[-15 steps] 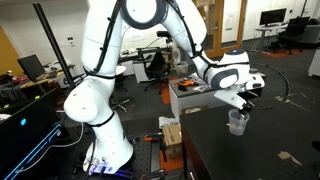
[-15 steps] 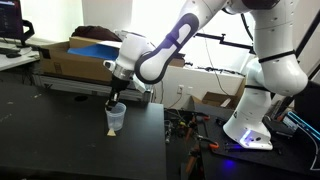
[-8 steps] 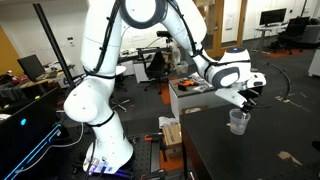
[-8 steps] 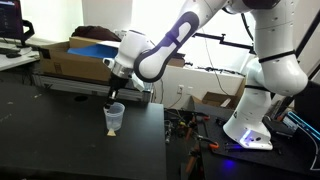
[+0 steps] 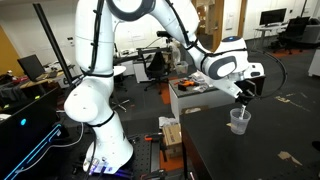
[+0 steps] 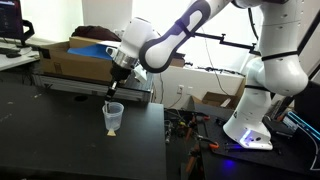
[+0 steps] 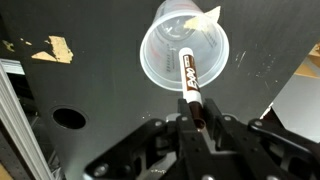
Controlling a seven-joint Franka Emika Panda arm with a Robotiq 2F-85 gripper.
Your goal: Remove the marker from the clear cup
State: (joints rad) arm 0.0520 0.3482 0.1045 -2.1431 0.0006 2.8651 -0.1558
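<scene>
- The pincer (image 7: pixel 193 122) is closed on the marker (image 7: pixel 189 82). Its two fingers clamp the upper end of the dark barrel, and the marker points straight away from the pincer.
- In the wrist view the marker's white label band lies just beyond the fingertips. Its far end is seen against the open mouth of the clear cup (image 7: pixel 152 58).
- The clear cup stands upright on the dark surface (image 7: pixel 95 95), directly under the pincer. No finger touches it.
- In both exterior views the pincer (image 5: pixel 243 93) (image 6: pixel 112 88) hangs just above the cup (image 5: pixel 238 122) (image 6: pixel 114 118), apart from its rim.
- The marker (image 6: pixel 110 97) shows there as a thin pale stick running down from the pincer towards the rim. Its lower tip is below the rim, inside the cup.
- A small pale yellowish flake (image 7: pixel 207 15) sits at the cup's base on the side farthest from the pincer.
- To one side of the pincer in the wrist view, tan scuffed patches (image 7: pixel 55 47) and a round hole (image 7: pixel 68 117) mark the surface.
- Behind the pincer in an exterior view, cardboard boxes (image 6: pixel 70 55) stand at the far edge of the surface (image 6: pixel 50 135).
</scene>
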